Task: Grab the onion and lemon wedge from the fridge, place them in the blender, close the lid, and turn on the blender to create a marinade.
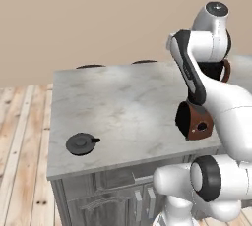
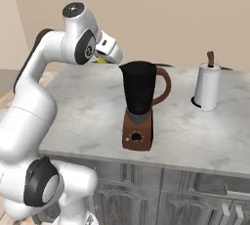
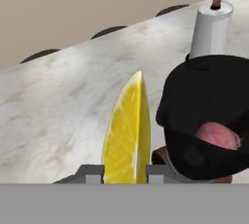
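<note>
One blender (image 2: 140, 105); one lid (image 1: 81, 143); one lemon wedge (image 3: 127, 133); one onion (image 3: 218, 135); one paper-towel roll (image 2: 207, 86)

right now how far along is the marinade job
Done: the onion already sits inside the blender. In hand: the claw grips the lemon wedge beside the open jug, not yet dropped in. Left: release the wedge, fetch the lid lying on the counter, fit it, then turn the knob.
</note>
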